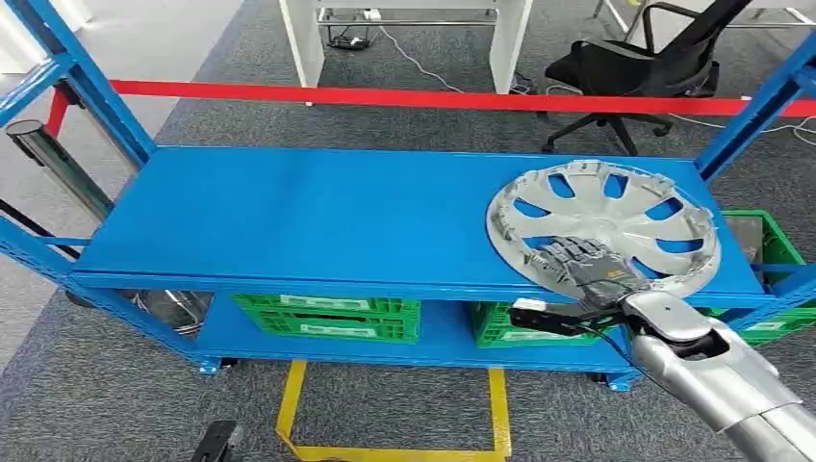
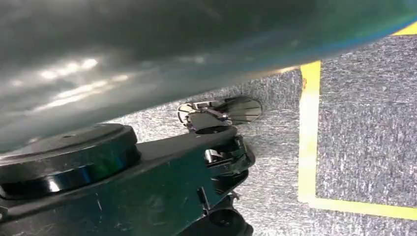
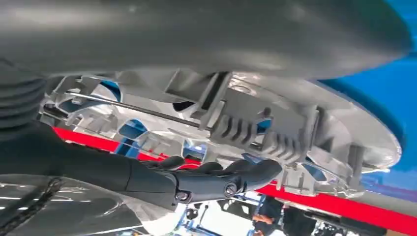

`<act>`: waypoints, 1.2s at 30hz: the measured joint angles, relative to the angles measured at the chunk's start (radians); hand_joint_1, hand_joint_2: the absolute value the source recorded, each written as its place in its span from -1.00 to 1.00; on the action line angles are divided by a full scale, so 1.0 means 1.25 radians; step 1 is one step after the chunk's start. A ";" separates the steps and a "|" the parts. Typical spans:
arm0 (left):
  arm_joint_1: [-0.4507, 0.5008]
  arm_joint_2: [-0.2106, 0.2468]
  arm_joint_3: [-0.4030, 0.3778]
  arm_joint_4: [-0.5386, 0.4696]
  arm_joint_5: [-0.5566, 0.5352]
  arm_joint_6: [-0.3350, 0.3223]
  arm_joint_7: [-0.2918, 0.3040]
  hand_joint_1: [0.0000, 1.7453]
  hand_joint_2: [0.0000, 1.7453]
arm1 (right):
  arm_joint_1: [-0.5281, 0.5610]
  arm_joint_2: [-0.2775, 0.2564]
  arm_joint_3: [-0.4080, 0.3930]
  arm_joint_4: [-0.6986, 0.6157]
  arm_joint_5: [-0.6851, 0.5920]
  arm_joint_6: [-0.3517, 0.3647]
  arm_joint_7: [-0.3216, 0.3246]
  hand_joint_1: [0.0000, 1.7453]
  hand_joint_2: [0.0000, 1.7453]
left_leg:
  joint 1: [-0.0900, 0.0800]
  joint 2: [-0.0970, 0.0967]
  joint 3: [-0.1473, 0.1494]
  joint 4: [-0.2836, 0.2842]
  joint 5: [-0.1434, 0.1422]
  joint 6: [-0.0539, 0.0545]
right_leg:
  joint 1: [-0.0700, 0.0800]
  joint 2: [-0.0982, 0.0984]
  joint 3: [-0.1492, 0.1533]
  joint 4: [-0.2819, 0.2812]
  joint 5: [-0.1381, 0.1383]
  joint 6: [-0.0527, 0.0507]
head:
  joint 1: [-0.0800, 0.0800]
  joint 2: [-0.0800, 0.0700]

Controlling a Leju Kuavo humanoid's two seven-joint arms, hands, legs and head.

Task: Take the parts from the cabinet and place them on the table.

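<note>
A silver hubcap lies at the right end of the blue shelf top, its near rim reaching the front edge. My right hand comes in from the lower right and is over that near rim, with dark fingers laid over the ribbed inner face of the hubcap and the thick thumb on the same side. My left hand is the dark shape close to the camera, hanging over grey carpet, with its fingers reaching out.
Green crates sit on the lower shelf, another at the right. Blue uprights flank the shelf. A red barrier band, a black office chair and a white desk stand behind. Yellow tape marks the floor.
</note>
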 joint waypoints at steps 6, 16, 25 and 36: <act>0.000 0.000 0.000 0.000 0.002 0.001 0.000 -1.00 -1.00 | -0.018 0.000 0.019 0.017 0.007 0.003 0.000 -1.00 1.00 | 0.000 0.000 0.000 0.000 0.000 0.000 | 0.000 0.000 0.000 0.000 0.000 0.000 | 0.000 0.000; 0.001 0.000 0.000 0.000 0.005 0.003 0.000 -1.00 -1.00 | -0.039 0.001 0.056 0.060 0.015 0.006 0.000 -1.00 1.00 | 0.000 0.000 0.000 0.000 0.000 0.000 | 0.000 0.000 0.000 0.000 0.000 0.000 | 0.000 0.000; 0.002 0.000 0.001 0.000 0.009 0.006 0.000 -1.00 -1.00 | -0.060 0.001 0.079 0.083 0.015 0.007 0.001 -1.00 1.00 | 0.000 0.000 0.000 0.000 0.000 0.000 | 0.000 0.000 0.000 0.000 0.000 0.000 | 0.000 0.000; 0.003 0.000 0.002 0.000 0.014 0.008 -0.002 -1.00 -1.00 | -0.068 0.001 0.092 0.091 0.010 -0.002 0.021 1.00 1.00 | 0.000 0.000 0.000 0.000 0.000 0.000 | 0.000 0.000 0.000 0.000 0.000 0.000 | 0.000 0.000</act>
